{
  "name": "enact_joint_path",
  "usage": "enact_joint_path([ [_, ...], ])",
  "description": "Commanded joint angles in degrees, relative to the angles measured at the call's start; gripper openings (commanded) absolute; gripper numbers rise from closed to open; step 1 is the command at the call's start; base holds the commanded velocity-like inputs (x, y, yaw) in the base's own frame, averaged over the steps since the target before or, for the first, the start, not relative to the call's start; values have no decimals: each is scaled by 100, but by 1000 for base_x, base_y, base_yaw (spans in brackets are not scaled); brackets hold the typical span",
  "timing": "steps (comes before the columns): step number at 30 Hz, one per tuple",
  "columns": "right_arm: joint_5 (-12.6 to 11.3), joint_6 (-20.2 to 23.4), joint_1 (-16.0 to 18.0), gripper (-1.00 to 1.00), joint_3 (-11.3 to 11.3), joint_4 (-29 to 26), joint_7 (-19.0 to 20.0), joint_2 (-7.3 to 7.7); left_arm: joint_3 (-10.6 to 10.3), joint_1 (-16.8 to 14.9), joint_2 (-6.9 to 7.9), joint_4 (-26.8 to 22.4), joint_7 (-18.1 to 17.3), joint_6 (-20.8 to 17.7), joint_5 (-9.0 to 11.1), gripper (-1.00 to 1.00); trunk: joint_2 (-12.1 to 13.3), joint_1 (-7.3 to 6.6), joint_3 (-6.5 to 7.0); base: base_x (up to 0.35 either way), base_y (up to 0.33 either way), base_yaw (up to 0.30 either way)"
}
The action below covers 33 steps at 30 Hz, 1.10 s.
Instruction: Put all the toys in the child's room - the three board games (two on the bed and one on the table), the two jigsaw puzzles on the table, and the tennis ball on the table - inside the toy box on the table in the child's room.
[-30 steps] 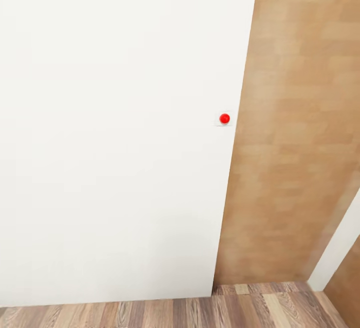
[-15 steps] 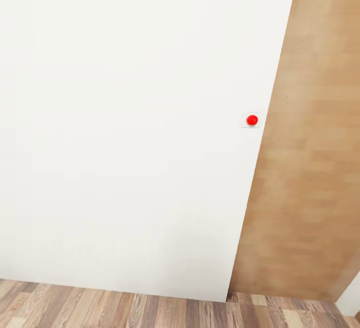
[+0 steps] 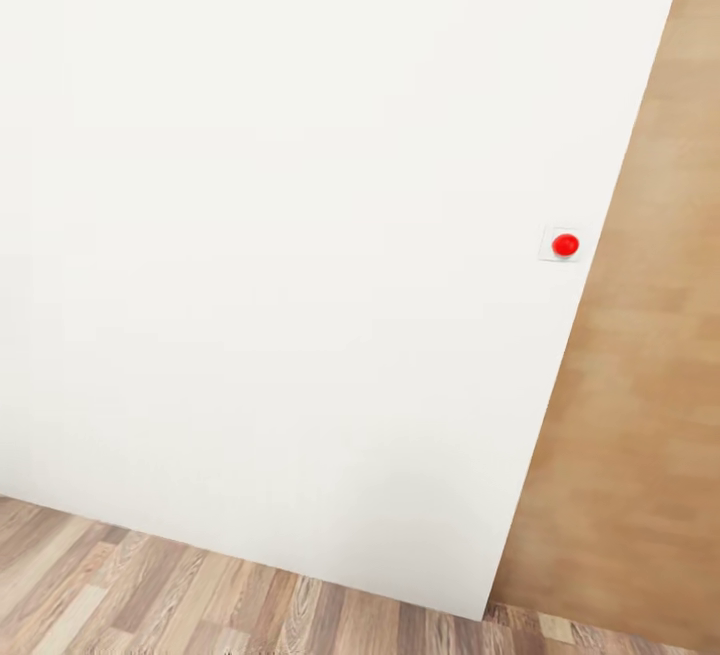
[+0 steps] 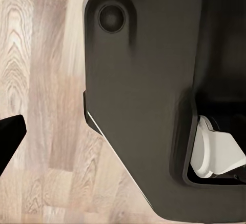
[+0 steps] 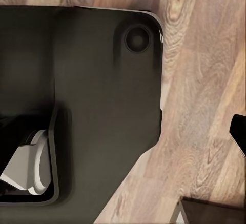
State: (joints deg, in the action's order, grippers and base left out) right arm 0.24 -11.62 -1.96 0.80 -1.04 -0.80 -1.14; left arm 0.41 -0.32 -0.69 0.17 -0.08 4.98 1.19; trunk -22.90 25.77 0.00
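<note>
From our head camera we faced a plain white wall (image 3: 280, 235) carrying a small red button (image 3: 565, 245) on a pale plate near its edge, with a wood-panelled surface (image 3: 640, 415) beside it and plank flooring (image 3: 150, 595) along the base — none of the toys, the bed or the table appeared before us. Below our left wrist sat the dark base plate (image 4: 143, 106) over the floorboards (image 4: 46, 80), with one dark fingertip (image 4: 9, 134) at the frame's edge, and the right wrist looked down on the same base (image 5: 92, 90) with a dark tip (image 5: 240, 129) — we could not tell how far either gripper was open or whether it held anything.
</note>
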Motion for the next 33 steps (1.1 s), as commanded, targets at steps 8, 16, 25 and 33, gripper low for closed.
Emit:
enact_joint_path([
  [8,3,-7,-6,100,8,-12,-8,0,3,-3,-1,9,-1,21,13,100,-2,2,0,0,0,272],
  [16,3,-7,-6,100,8,-10,-8,0,3,-3,-1,9,-1,21,13,100,-2,2,0,0,0,272],
  [25,3,-7,-6,100,8,-10,-8,0,3,-3,-1,9,-1,21,13,100,-2,2,0,0,0,272],
  [33,3,-7,-6,100,8,-10,-8,0,3,-3,-1,9,-1,21,13,100,-2,2,0,0,0,271],
])
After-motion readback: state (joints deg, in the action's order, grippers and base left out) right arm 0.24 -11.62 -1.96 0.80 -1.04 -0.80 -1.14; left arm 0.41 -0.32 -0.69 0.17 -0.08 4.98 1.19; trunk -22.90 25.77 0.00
